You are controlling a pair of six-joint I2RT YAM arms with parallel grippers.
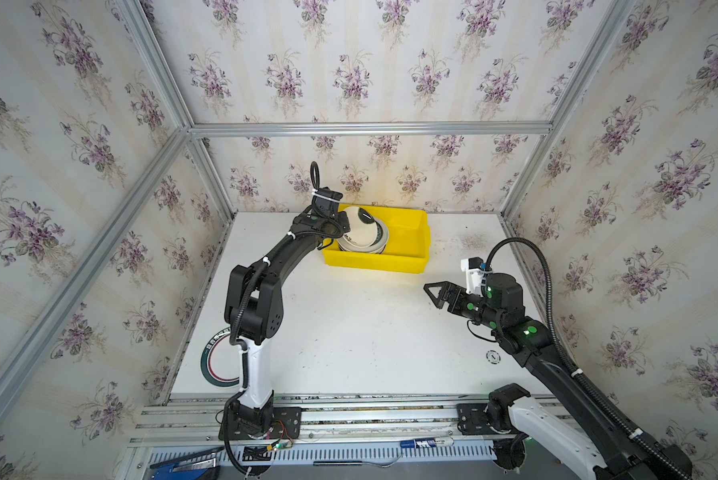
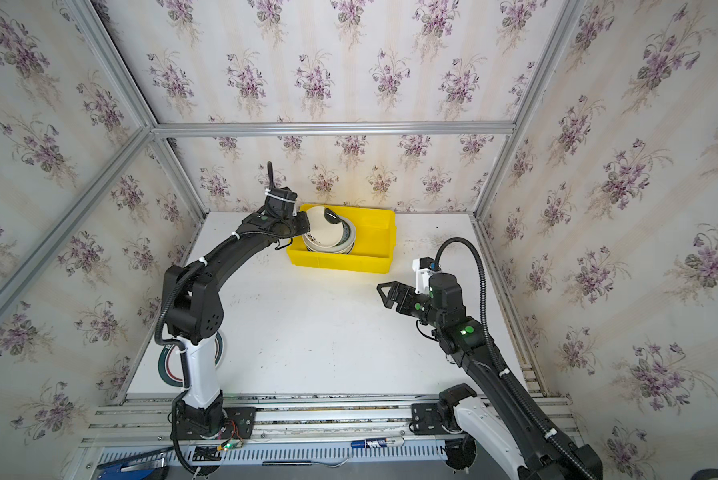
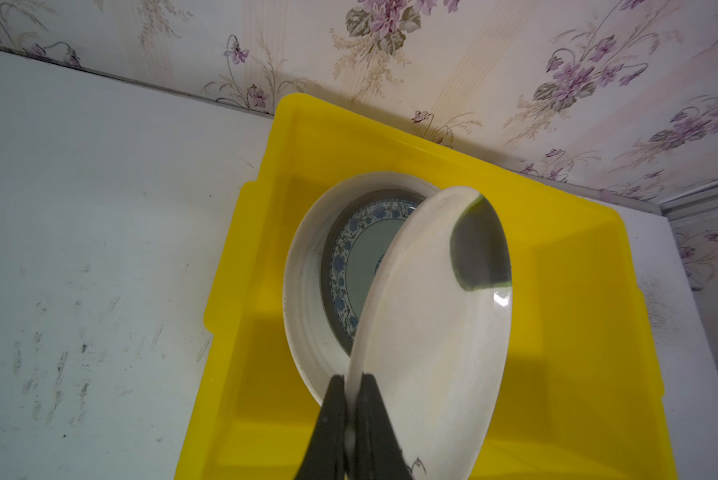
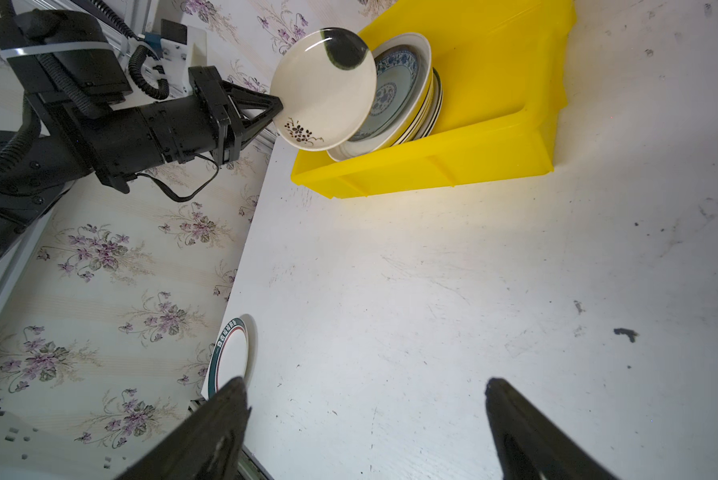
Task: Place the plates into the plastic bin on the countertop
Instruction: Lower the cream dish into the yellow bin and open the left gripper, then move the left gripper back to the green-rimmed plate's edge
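One plate in hand: the left gripper is clenched on the rim of a cream plate, held tilted just above the stack.
Stack: several plates lie piled at the left end of the plastic bin, at the back of the countertop.
Left to do: release the held plate. A green-rimmed plate also waits by the left arm's base.
Right gripper: fingers spread wide, empty, over bare countertop.
Progress: judged nearly finished.

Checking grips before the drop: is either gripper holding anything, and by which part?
The left gripper is shut on the cream plate, pinching its rim near the flower sprig, above the yellow bin. The right gripper is open, empty.
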